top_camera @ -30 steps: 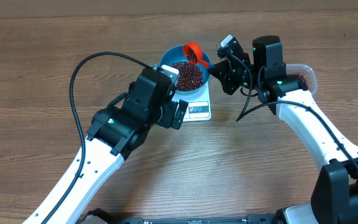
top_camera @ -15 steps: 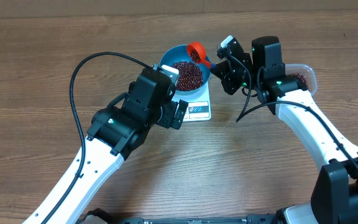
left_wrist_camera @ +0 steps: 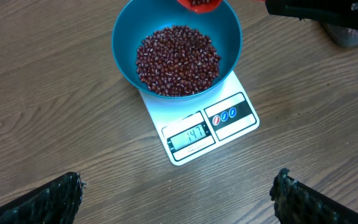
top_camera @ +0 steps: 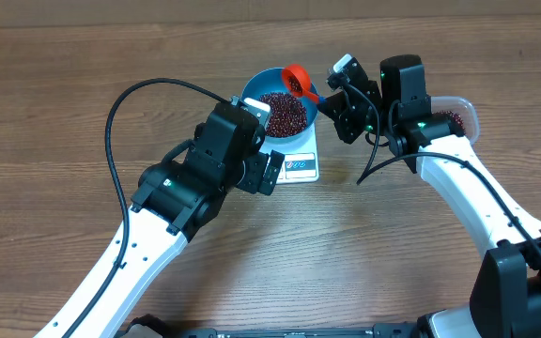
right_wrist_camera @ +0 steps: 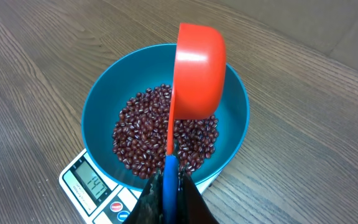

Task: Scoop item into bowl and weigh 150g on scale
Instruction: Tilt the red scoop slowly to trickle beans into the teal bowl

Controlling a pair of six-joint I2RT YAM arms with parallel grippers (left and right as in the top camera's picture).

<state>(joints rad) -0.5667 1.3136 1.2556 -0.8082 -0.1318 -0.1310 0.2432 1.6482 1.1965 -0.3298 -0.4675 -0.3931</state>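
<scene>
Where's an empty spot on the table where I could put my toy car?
The table is bare left of the left arm, beyond the tub at the far right, and up front between both arms. The middle is crowded: bowl on scale, right gripper holding the scoop over it, left gripper open close by.

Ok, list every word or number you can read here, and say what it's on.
"147": on the display of the scale, clearest in the left wrist view.
Marks on the three round buttons beside the display: too small to read.
No other text shows.
</scene>
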